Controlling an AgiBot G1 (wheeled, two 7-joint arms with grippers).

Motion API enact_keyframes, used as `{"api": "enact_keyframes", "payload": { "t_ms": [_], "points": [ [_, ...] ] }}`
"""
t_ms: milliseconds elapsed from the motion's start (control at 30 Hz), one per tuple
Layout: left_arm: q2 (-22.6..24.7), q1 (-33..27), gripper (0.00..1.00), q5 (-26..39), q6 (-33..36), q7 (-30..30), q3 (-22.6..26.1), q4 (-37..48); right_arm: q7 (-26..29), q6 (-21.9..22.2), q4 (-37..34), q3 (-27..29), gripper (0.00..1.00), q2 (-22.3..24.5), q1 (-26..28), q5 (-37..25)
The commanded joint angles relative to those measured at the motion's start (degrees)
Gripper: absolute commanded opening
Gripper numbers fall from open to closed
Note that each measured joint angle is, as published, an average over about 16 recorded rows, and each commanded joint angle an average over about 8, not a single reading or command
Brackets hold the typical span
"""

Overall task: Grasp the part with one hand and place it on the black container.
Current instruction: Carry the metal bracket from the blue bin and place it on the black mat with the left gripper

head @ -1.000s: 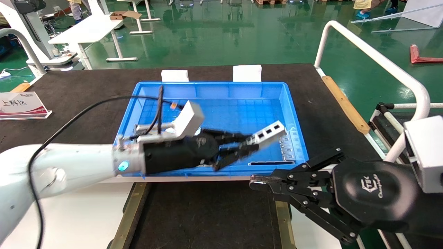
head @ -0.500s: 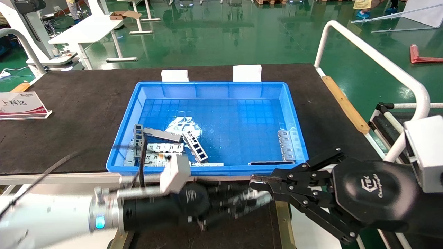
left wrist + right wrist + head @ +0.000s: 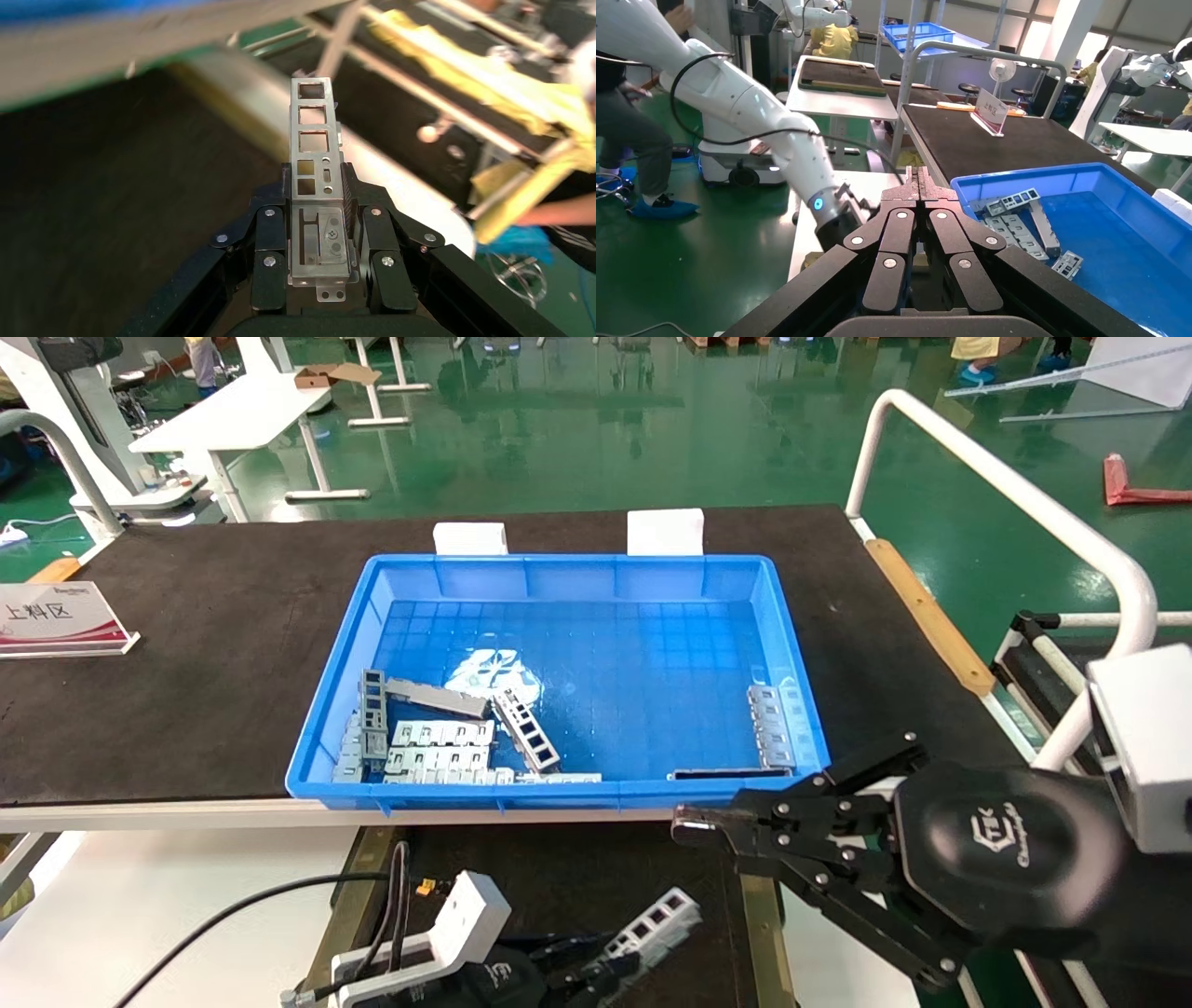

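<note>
My left gripper is shut on the part, a silver ladder-like channel with rectangular windows. It holds the part low over the black container, whose brass rail runs along its left side. In the left wrist view the part sticks out past the gripper, clamped between the black fingers. My right gripper is shut and empty, parked at the lower right above the container's right rail. It also shows in the right wrist view.
A blue bin on the dark table behind the container holds several more metal parts, at its front left and front right. A sign stands at far left. A white railing runs along the right.
My left gripper has carried the part out of the blue bin, toward me and down, to low over the black container. The right arm has not moved.
</note>
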Motion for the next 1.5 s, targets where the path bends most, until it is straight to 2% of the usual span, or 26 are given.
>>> {"api": "enact_keyframes", "payload": {
  "t_ms": [33, 200, 433, 833, 1200, 1500],
  "points": [
    [-0.01, 1.88, 0.00, -0.05, -3.55, -0.93, 0.35, -0.95, 0.00, 0.00, 0.00, 0.00, 0.00, 0.00, 0.00, 0.00],
    [2.01, 4.37, 0.00, -1.00, -9.10, -1.95, 0.15, 0.19, 0.00, 0.00, 0.00, -0.01, 0.00, 0.00, 0.00, 0.01],
    [7.30, 6.56, 0.00, -3.20, -16.18, -2.62, -1.62, 5.02, -0.01, 0.01, 0.00, -0.02, 0.00, 0.01, 0.00, 0.01],
    [18.66, 8.40, 0.00, -4.94, -26.13, 0.96, -8.29, 12.31, -0.02, 0.01, 0.00, -0.04, 0.00, 0.01, 0.01, 0.02],
    [27.37, 8.15, 0.00, -5.36, -29.81, 4.80, -15.68, 19.29, -0.02, 0.02, 0.00, -0.05, 0.00, 0.02, 0.01, 0.03],
    [28.94, 7.93, 0.00, -7.70, -31.10, 5.05, -17.08, 21.20, -0.03, 0.03, 0.00, -0.06, 0.00, 0.02, 0.02, 0.04]
  ]
}}
